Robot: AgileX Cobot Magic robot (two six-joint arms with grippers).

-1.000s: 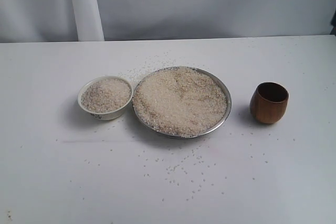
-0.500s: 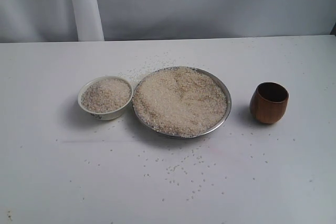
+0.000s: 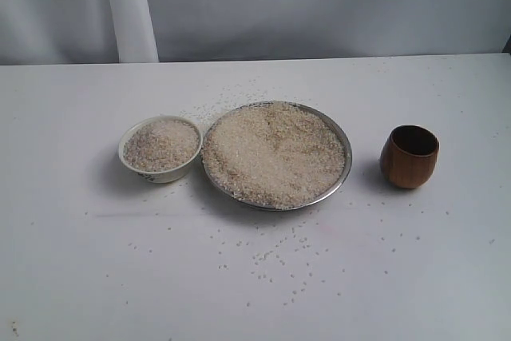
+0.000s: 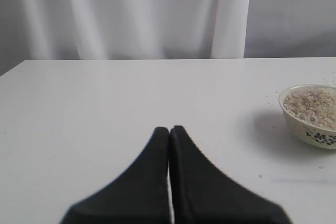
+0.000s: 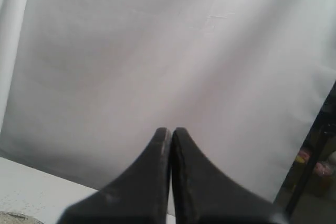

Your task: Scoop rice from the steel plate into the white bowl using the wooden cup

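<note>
The steel plate (image 3: 343, 172) lies in the middle of the table, heaped with rice (image 3: 271, 153). Close to its left side stands the white bowl (image 3: 160, 172), also filled with rice (image 3: 161, 144). The wooden cup (image 3: 409, 156) stands upright and empty to the right of the plate. Neither arm shows in the exterior view. My left gripper (image 4: 169, 129) is shut with nothing in it, above bare table, with the white bowl (image 4: 310, 129) off to one side. My right gripper (image 5: 170, 130) is shut and empty, facing the white backdrop; a sliver of the plate (image 5: 16, 216) shows at the frame corner.
Loose grains (image 3: 275, 257) are scattered on the table in front of the plate and behind it. A white curtain (image 3: 128, 5) hangs behind the table's far edge. Dark clutter (image 5: 315, 166) stands beyond the table in the right wrist view.
</note>
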